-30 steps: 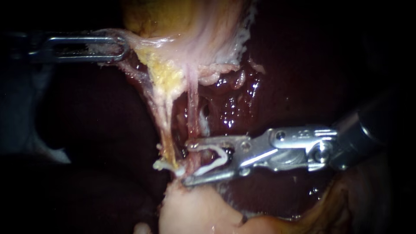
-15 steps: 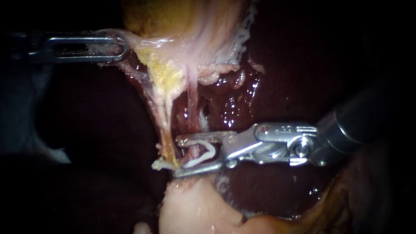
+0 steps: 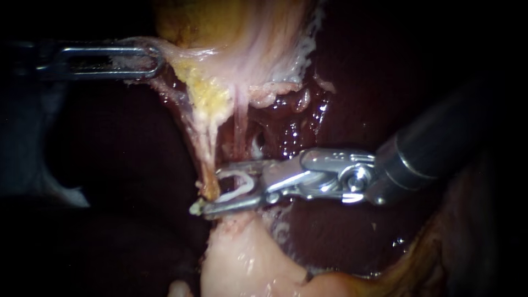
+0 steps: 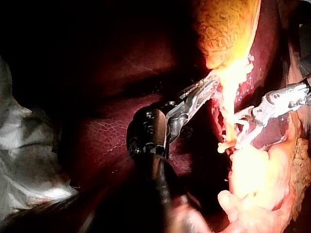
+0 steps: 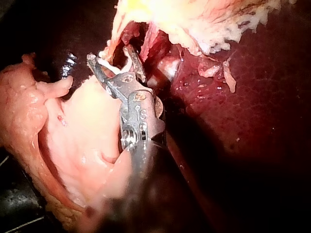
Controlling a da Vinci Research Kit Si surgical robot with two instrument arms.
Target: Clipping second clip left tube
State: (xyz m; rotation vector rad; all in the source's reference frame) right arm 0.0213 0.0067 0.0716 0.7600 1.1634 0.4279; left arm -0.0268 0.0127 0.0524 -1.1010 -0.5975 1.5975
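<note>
My left instrument (image 3: 157, 59) comes in at the upper left, its jaws shut on a pale flap of the gallbladder (image 3: 220, 27), which it holds stretched to the left. Two strands hang from there: the yellowish left tube (image 3: 206, 146) and a pink right tube (image 3: 240, 118). My right instrument (image 3: 212, 190) lies across their lower ends, with a white clip (image 3: 239, 187) between its jaws. Its jaw tips reach the left tube, and the pink tube passes behind the upper jaw. The right wrist view shows the right instrument (image 5: 111, 56) with the clip (image 5: 109, 64) at the strands.
Dark red liver (image 3: 341, 99) fills the background. A pale, wet lump of tissue (image 3: 242, 258) lies just under the right instrument's jaws. In the left wrist view my left instrument (image 4: 209, 85) holds the flap and the right instrument (image 4: 243, 128) lies beside it.
My right instrument has slid left and slightly up, so its jaws and clip now reach past the pink tube to the left tube. The gap between its jaws looks narrower. The left instrument has not moved.
</note>
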